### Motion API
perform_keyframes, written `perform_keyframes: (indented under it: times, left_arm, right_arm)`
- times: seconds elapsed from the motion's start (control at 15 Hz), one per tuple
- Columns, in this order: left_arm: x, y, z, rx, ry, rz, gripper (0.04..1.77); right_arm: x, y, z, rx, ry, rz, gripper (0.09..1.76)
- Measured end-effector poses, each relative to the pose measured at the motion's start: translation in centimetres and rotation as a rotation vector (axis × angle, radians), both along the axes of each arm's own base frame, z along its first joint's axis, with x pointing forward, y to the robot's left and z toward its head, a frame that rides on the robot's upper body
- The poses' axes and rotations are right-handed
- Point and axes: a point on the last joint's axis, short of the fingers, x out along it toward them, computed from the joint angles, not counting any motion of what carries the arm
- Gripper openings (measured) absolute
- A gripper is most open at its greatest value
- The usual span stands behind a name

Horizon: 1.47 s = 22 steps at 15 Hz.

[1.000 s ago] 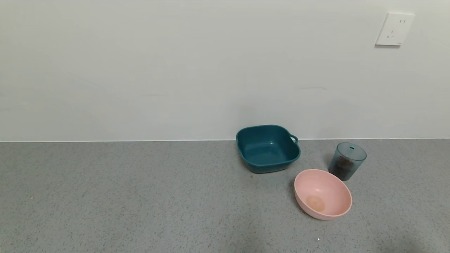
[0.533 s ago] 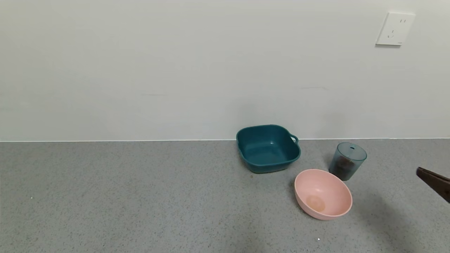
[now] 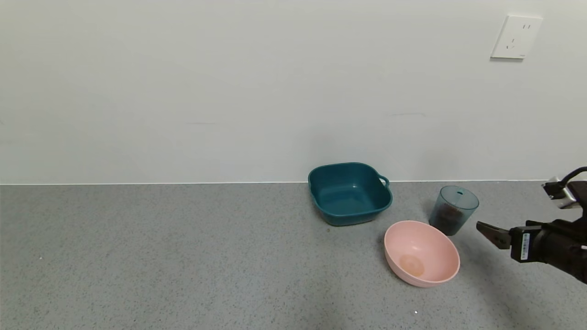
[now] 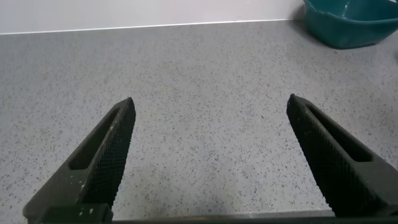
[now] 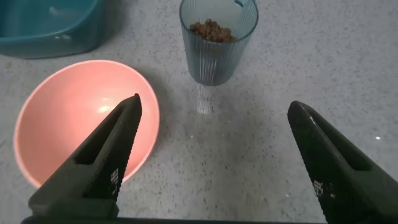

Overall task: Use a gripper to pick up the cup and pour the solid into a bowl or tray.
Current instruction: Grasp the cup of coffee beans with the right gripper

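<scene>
Bright, even light from above, soft faint shadows on the grey counter (image 3: 183, 256), small shine inside the pink bowl (image 5: 102, 109), everything sharp, no blur

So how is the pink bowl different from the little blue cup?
The pink bowl is wide, low and smooth; the cup is narrow, tall and ribbed. The bowl is empty, while the cup holds brown pellets. The cup is see-through; the bowl is not. Both stand apart on the grey counter, untouched.

We find no text we can read. The right gripper (image 3: 487, 230) carries a small white label (image 3: 525, 246), but its print is too small for us to make out.
</scene>
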Motion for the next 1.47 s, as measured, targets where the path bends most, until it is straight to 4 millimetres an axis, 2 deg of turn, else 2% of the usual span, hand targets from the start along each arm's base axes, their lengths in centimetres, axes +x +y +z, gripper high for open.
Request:
perform_keyframes:
  times: [0.27, 0.53, 0.8, 1.13, 1.47]
  left_arm:
    - [0.0, 0.0, 0.0, 0.0, 0.0, 0.0, 1.75]
    - [0.0, 0.0, 0.0, 0.0, 0.0, 0.0, 1.75]
    - [0.0, 0.0, 0.0, 0.0, 0.0, 0.0, 1.75]
    - [0.0, 0.0, 0.0, 0.0, 0.0, 0.0, 1.75]
    - [0.0, 0.0, 0.0, 0.0, 0.0, 0.0, 1.75]
  right_arm:
    - [2.5, -0.1, -3.1, 0.027, -0.017, -0.041, 1.71]
    - [3.9, -0.4, -5.7, 0.031, -0.006, -0.056, 1.71]
    - [4.7, -0.4, -7.2, 0.031, 0.012, -0.059, 1.71]
    - [5.9, -1.0, -8.4, 0.031, -0.058, -0.071, 1.71]
    - [6.5, -1.1, -10.5, 0.032, -0.07, -0.047, 1.71]
